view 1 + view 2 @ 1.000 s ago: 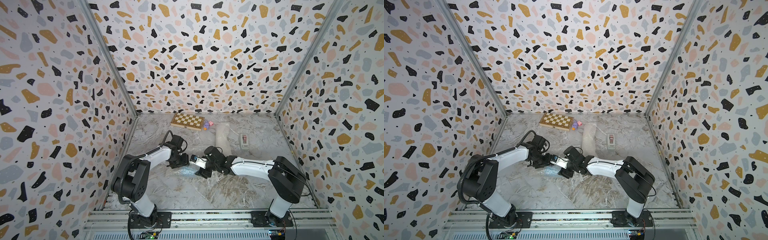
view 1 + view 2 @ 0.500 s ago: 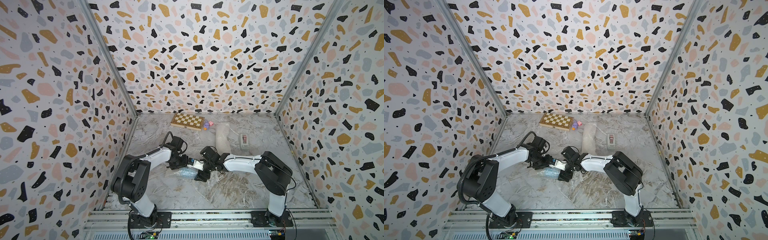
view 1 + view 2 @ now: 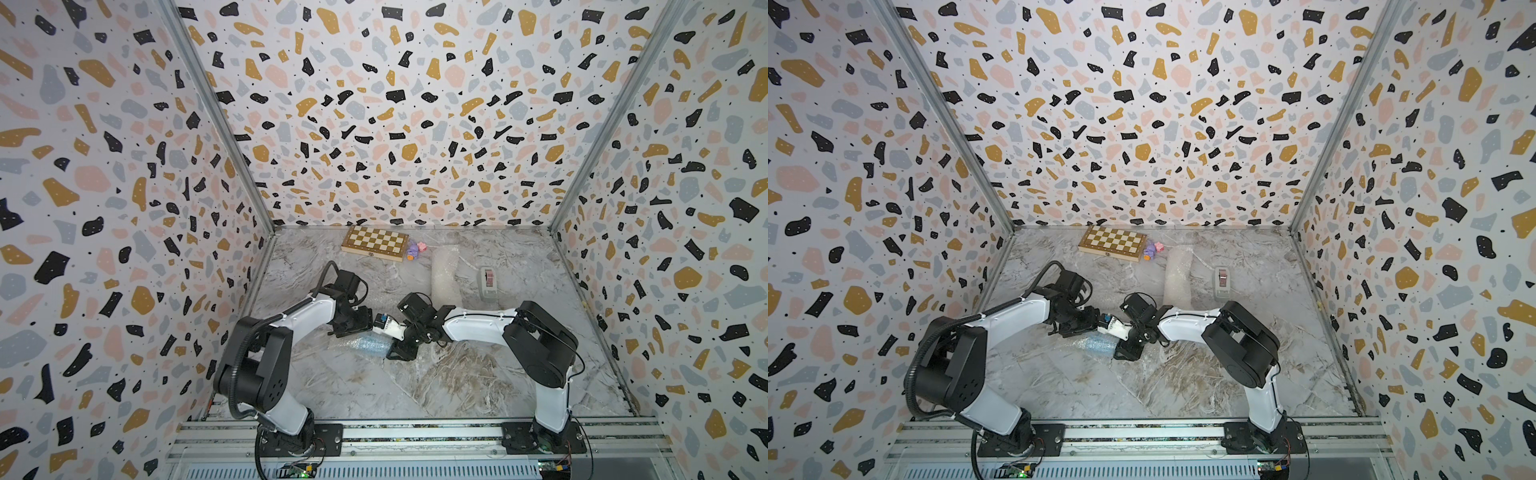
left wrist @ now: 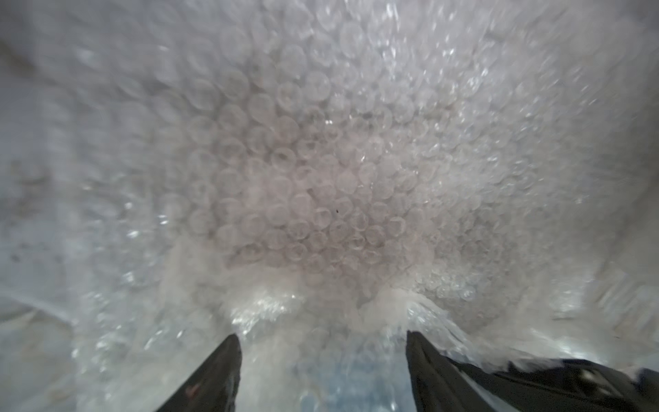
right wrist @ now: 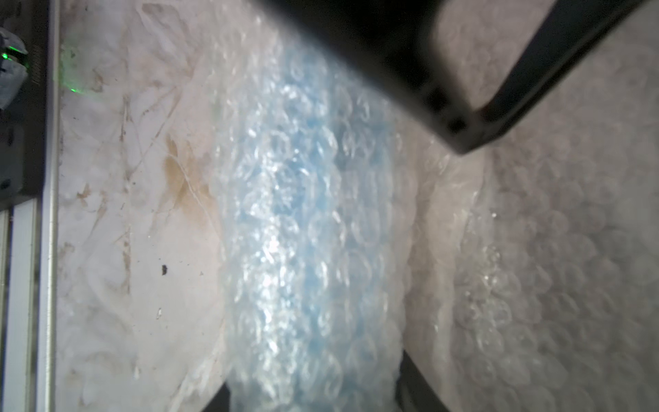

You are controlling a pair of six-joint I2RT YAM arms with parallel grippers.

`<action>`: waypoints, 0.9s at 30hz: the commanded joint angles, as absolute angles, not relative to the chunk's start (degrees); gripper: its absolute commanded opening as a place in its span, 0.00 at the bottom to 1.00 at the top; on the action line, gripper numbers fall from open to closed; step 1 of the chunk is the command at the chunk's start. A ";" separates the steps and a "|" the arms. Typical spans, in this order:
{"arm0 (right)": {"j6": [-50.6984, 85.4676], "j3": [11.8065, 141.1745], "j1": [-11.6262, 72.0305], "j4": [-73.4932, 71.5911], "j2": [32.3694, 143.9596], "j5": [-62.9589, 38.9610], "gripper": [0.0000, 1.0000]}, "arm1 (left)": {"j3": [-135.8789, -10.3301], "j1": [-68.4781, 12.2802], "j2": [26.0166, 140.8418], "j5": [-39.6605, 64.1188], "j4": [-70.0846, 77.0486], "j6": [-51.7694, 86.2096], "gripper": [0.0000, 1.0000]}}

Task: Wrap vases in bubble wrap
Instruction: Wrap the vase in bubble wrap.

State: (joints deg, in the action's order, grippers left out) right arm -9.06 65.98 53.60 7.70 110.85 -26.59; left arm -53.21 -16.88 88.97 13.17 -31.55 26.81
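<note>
Blue vase, rolled in bubble wrap, lies mid-surface. Right tool clasps its sides. Left tool straddles wrap, jaws wide apart; grip cannot be told.

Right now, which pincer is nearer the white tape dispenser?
The right one. The right pincer is in front of the tape dispenser, toward the middle; the left pincer lies farther over, at the other end of the wrapped blue vase.
</note>
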 commanded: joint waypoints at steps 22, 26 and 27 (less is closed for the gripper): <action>47.66 50.78 58.11 -22.23 107.35 -28.70 0.46 | -36.76 -17.30 61.61 22.39 -26.94 49.72 0.79; 48.35 51.22 58.62 -22.54 107.07 -27.30 0.47 | -35.64 -20.57 66.23 19.82 -21.05 53.56 0.77; 48.54 51.09 58.63 -22.61 106.76 -26.76 0.48 | -35.21 -20.86 66.91 19.15 -19.57 53.78 0.77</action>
State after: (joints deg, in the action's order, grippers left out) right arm 45.71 51.05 58.19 -21.54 107.83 -28.49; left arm -36.34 -19.97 65.98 20.16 -26.74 50.17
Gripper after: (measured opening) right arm 0.477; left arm 0.772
